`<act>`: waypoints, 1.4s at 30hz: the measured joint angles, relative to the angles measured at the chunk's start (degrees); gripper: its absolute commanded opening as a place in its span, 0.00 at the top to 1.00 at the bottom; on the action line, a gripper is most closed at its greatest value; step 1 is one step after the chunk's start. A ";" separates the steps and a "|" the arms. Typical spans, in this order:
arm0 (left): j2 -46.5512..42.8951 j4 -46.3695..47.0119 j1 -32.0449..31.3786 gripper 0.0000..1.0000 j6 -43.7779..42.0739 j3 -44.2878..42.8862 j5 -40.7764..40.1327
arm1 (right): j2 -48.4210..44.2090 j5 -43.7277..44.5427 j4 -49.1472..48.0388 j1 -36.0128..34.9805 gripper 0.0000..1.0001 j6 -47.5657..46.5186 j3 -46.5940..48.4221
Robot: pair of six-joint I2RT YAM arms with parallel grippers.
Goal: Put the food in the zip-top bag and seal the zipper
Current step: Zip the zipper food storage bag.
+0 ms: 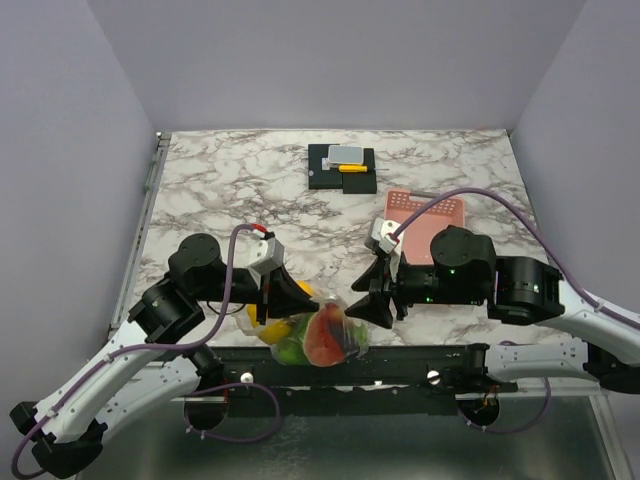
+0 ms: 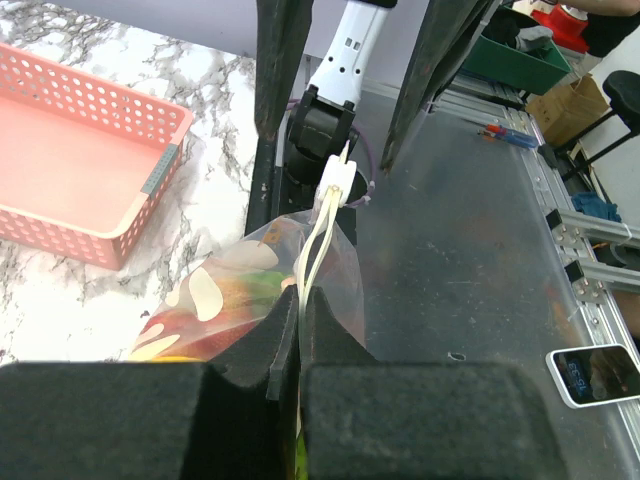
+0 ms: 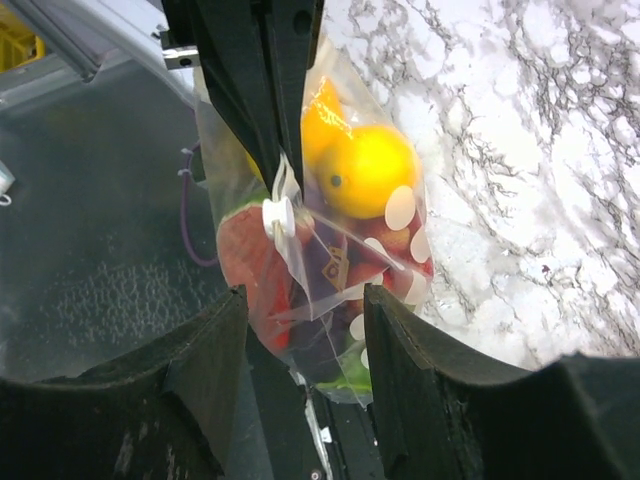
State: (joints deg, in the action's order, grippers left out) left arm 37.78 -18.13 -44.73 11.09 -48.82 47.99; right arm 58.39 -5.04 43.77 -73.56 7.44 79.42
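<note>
The clear zip-top bag sits at the table's near edge and holds the food: a yellow fruit, a red piece and something green. My left gripper is shut on the bag's zipper strip, which runs out from between the jaws to a white slider. My right gripper is open. In the right wrist view its fingers stand either side of the bag's end without touching it, just below the slider.
A pink perforated basket lies behind my right arm and also shows in the left wrist view. A yellow-and-grey item on a black base sits at the back. Below the bag runs the table's dark front rail.
</note>
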 measured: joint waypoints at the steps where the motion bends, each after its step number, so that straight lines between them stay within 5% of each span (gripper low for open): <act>1: 0.00 0.00 0.00 1.00 0.00 0.00 0.00 | -0.92 0.26 -2.14 0.00 0.45 -0.04 -2.10; 7: -0.13 -0.15 0.00 1.00 0.83 -0.04 -1.25 | -4.55 0.37 -12.61 0.00 0.46 -1.81 -12.09; 23: -0.72 -0.61 0.00 1.00 1.81 -1.11 -1.33 | -3.45 -3.65 -24.26 0.00 0.59 -4.59 -15.13; 30: -1.09 -0.63 0.00 1.00 1.97 -2.64 -1.29 | -3.39 -4.83 -25.79 0.00 0.77 -4.42 -16.87; 42: -1.90 -0.83 0.00 1.00 2.40 -2.82 -1.07 | -3.32 -5.38 -28.72 0.00 0.73 -4.00 -17.07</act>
State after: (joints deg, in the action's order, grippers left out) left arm 35.88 -18.96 -44.73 13.50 -51.64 46.92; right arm 55.07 -10.41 15.05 -73.56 3.44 62.35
